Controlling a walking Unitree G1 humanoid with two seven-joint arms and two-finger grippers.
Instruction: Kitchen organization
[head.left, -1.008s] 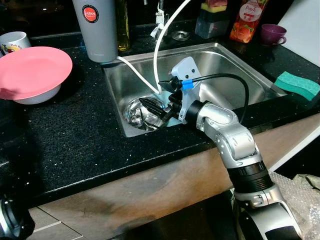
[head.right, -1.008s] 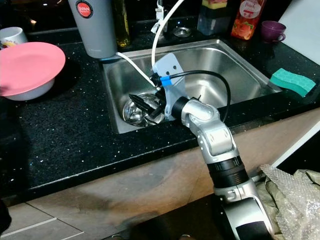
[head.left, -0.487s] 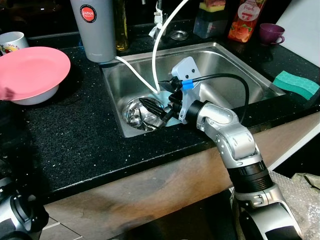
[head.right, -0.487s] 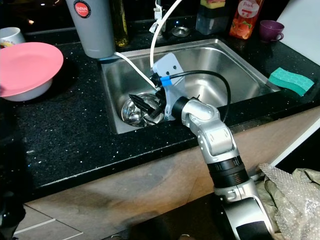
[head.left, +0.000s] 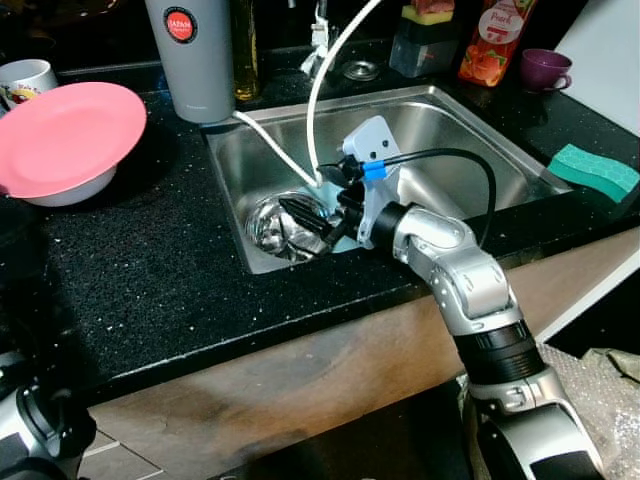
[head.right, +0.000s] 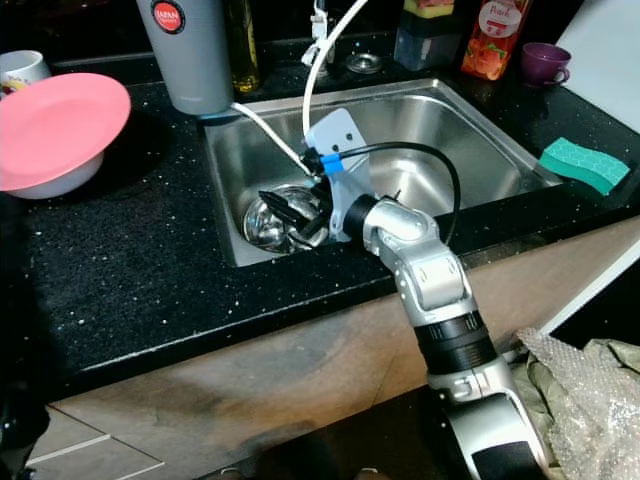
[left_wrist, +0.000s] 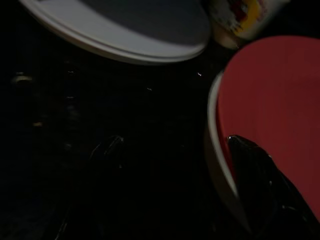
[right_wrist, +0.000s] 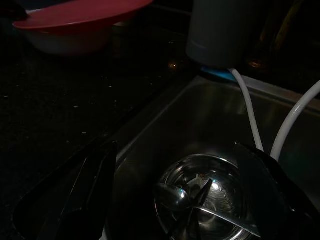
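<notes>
Fingers of the right end effector (head.left: 312, 218) stand spread apart over a shiny steel bowl (head.left: 283, 226) in the near left corner of the sink (head.left: 455, 125), with nothing held between them. In the right wrist view the bowl (right_wrist: 205, 197) holds a spoon (right_wrist: 172, 196) and other cutlery, and two white hoses (right_wrist: 260, 125) run down into the sink behind it. The left end effector (left_wrist: 175, 195) hangs low at the robot's left, fingers apart and empty, just beside a white bowl (left_wrist: 215, 165) capped by a pink plate (head.left: 65, 135) on the black worktop (head.left: 150, 270). A grey tumbler (head.left: 190, 55) stands behind the sink's left corner, a green sponge (head.left: 595, 170) at its right.
</notes>
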